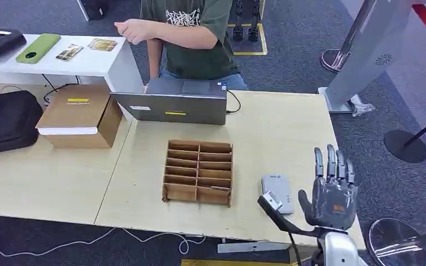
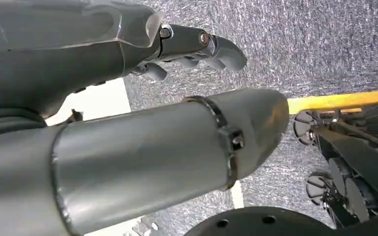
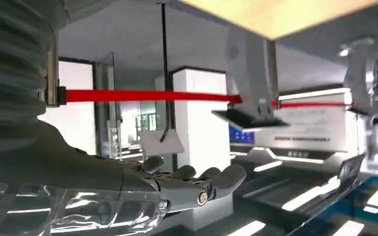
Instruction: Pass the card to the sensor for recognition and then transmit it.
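Pale wooden table [image 1: 288,127], opening step: no card held yet.
Two card-like pieces [image 1: 69,52] on white side table [image 1: 83,65], near person's hand [image 1: 136,30]; not certain either is the card. Grey sensor [image 1: 278,192] flat on table, just beside right hand [image 1: 333,194], raised empty with fingers straight and side by side. Left hand [image 2: 197,46] hanging, loosely extended, empty. Next, by judgement: obtain card, then present to sensor. Yellow label on cardboard box [image 1: 80,113] and sensor logo too small to read.
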